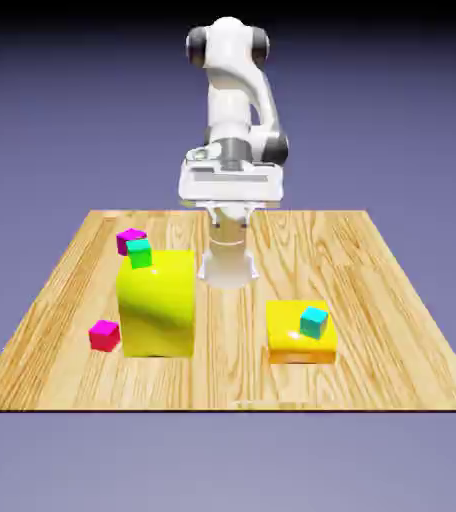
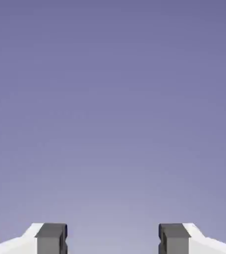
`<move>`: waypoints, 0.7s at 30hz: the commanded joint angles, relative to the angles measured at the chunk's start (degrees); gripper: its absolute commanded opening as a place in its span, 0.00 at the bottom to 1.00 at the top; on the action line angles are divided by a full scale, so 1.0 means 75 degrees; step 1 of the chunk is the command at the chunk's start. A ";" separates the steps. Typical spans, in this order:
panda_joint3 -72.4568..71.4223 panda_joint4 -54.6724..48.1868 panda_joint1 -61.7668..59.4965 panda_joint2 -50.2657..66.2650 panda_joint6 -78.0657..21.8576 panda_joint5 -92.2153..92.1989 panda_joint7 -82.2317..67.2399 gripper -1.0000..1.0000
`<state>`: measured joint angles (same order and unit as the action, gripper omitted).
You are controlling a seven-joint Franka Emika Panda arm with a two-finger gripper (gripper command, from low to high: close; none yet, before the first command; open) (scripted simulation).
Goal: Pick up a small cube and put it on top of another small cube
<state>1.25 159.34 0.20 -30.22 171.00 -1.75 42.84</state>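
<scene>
Handling looked easy to judge: the small cube point(image 1: 104, 335), magenta-pink on top and crimson on its sides, sat alone on the bare table point(image 1: 392, 300) toward the exterior view's left, just beside the foot of the tall yellow block point(image 1: 157, 305) but apparently not touching it. It seemed rigid, light and flat-faced, so a pinch across two opposite sides, low and centred, should have held it; the side nearest the block probably left little room for a finger, so the other pair of faces looked safer. The cyan cube point(image 1: 314, 321) rested on the low yellow slab point(image 1: 299, 345), well apart to the exterior view's right. The gripper point(image 2: 113, 239) was empty, its jaws standing wide, with only backdrop between them, up near the table's far edge.
</scene>
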 commanded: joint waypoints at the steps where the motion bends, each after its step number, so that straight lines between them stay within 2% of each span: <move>1: 0.0173 -0.0200 -0.0044 0.0259 -0.0333 -0.0151 0.0042 0.50; 21: 0.3919 -0.4345 -0.0824 0.5346 -0.6977 -0.2798 0.0895 0.50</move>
<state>30.64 126.76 -5.97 9.87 118.68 -22.73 49.55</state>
